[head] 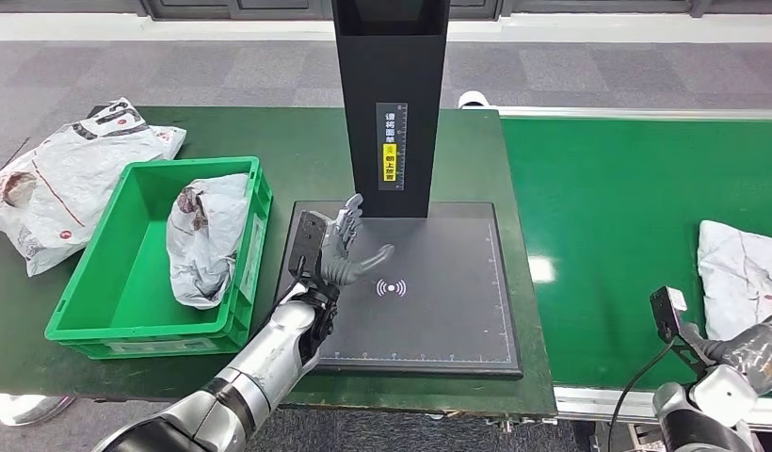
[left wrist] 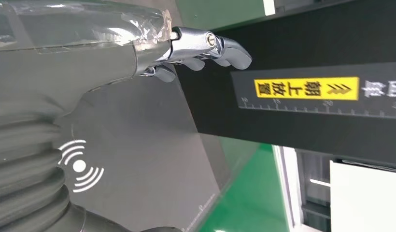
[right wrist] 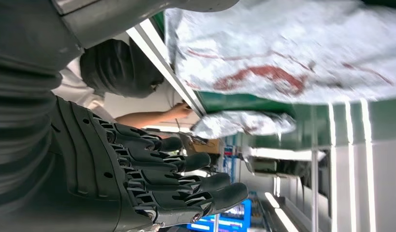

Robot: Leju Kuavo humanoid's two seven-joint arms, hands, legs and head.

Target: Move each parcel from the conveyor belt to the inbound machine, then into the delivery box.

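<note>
Left hand hovers over the near-left part of the inbound machine's dark scanning plate, fingers spread apart and holding nothing, thumb pointing toward the white wireless mark just to its right. Directly beyond the fingertips stands the machine's black upright column with its yellow label; in the left wrist view the fingertips lie just short of that column's face. To the hand's left, just beside the plate's edge, sits the green delivery box with one grey parcel leaning inside against its right wall; farther left another bagged parcel lies on the green surface outside the box. To the hand's right the plate is bare out to its ruled edge, and past that runs the conveyor belt, open and green up to a crumpled white parcel at its far right. Right hand is low at the belt's near rim, just beside that parcel; its wrist view shows the dark fingers extended side by side and slightly apart, gripping nothing, with the parcel close by the hand. A person's arm shows beyond the belt rail in that view.
</note>
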